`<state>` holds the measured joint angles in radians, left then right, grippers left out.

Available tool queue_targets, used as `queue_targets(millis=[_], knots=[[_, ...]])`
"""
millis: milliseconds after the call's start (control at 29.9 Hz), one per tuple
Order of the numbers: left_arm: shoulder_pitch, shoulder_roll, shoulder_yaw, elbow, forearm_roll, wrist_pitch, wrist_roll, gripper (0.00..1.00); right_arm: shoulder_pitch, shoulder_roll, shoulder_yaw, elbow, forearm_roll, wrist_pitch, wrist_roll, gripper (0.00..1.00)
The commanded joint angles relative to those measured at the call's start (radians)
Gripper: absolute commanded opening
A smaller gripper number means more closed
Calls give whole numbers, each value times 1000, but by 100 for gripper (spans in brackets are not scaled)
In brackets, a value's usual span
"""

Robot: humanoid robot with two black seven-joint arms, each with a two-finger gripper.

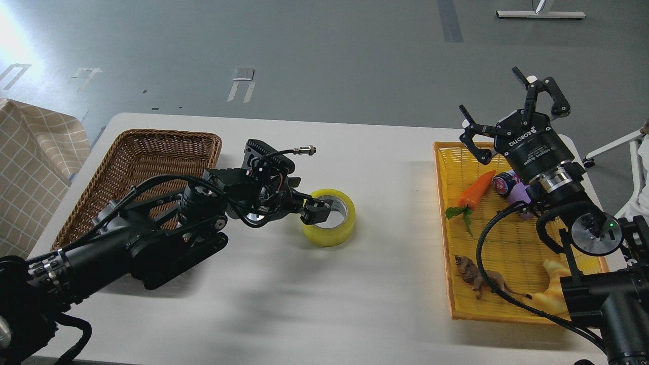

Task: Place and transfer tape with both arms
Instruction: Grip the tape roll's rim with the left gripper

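- The tape (pixel 328 225) lies flat mid-desk (pixel 284 304), with bare surface toward the near edge.
- My left gripper (pixel 318 207) reaches over the roll's wall, one finger above the core.
- My right gripper (pixel 512 114) is spread, raised over the yellow tray's (pixel 443 228) far end.
- My right arm hides part of the tray.

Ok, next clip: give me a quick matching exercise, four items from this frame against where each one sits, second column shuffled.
Items:
1. tape
2. left end effector
3. right end effector
4. toy carrot

Places:
A. lying in the yellow tray
B. raised above the tray's far end, fingers spread
C. on the white table between the two baskets
D. at the roll's rim, one finger above its hole

Pairs: 1-C, 2-D, 3-B, 4-A
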<state>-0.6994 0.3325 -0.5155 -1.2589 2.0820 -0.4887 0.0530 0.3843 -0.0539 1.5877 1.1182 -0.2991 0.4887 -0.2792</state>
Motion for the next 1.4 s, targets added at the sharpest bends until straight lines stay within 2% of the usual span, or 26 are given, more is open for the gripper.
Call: queue_targets(millis=[0, 167, 435, 468, 502, 535, 569, 602, 636, 702, 736, 769, 836, 1104, 1371], knots=[[0, -24, 0, 30, 1, 0, 2, 92, -4, 0, 0, 0, 0, 0, 0, 99], [0, -35, 6, 52, 1, 0, 7, 90, -5, 0, 0, -5, 0, 0, 0, 99], [-2, -49, 31, 85, 1, 0, 14, 80, -5, 0, 0, -6, 0, 0, 0, 99], [-3, -55, 31, 93, 3, 0, 19, 78, -5, 0, 0, -6, 0, 0, 0, 99], [-3, -58, 31, 99, 3, 0, 42, 77, -8, 0, 0, -6, 0, 0, 0, 99], [-3, -58, 31, 99, 3, 0, 42, 77, -9, 0, 0, -6, 0, 0, 0, 99], [-5, -62, 31, 107, 3, 0, 59, 72, -10, 0, 0, -6, 0, 0, 0, 99], [-3, -70, 31, 111, 3, 0, 73, 59, -13, 0, 0, -6, 0, 0, 0, 99], [-3, -72, 31, 112, 3, 0, 74, 52, -13, 0, 0, -6, 0, 0, 0, 99], [-2, -75, 31, 116, 3, 0, 85, 29, -15, 0, 0, -6, 0, 0, 0, 99], [-2, -75, 31, 116, 3, 0, 85, 29, -15, 0, 0, -6, 0, 0, 0, 99], [-2, -78, 31, 124, 3, 0, 93, 15, -15, 0, 0, -6, 0, 0, 0, 99], [-3, -81, 31, 136, 3, 0, 94, 0, -15, 0, 0, -6, 0, 0, 0, 99], [-17, -82, 31, 124, 4, 0, 79, 0, -15, 0, 6, -6, 0, 0, 0, 99], [-118, -61, 29, 76, -14, 0, 67, 0, -15, 0, 8, -6, 0, 0, 0, 99]])
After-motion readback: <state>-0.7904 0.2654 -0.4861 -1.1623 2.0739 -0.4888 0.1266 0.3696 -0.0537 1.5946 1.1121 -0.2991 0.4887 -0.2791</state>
